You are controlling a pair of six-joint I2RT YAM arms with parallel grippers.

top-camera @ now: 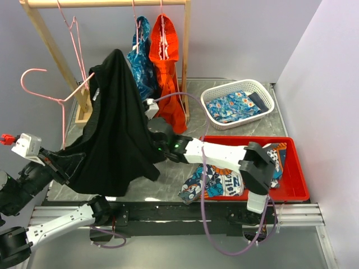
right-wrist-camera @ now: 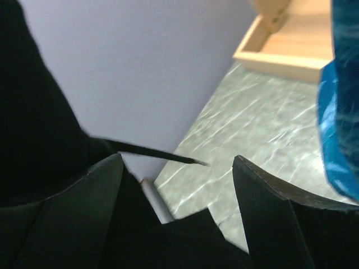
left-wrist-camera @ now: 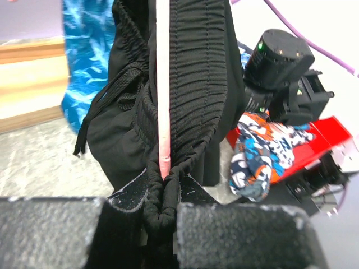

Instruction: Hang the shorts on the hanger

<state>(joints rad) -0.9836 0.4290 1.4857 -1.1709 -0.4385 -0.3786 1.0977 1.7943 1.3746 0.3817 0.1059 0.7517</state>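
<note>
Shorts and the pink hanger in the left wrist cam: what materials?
Shorts: soft matte black fabric; gathered ribbed waistband and drawcord show, it drapes limply. Hanger: thin smooth pink rod, slightly scuffed near the bottom; probably coated wire, possibly plastic.

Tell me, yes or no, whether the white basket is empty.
No, the white basket holds a blue patterned garment in the top view.

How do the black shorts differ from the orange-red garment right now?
The shorts are plain black; the orange-red garment has white lines near its top. The shorts drape over a pink hanger pinched by the left gripper; the orange-red garment hangs from the wooden rack. Both are soft garments on pink wire hangers.
</note>
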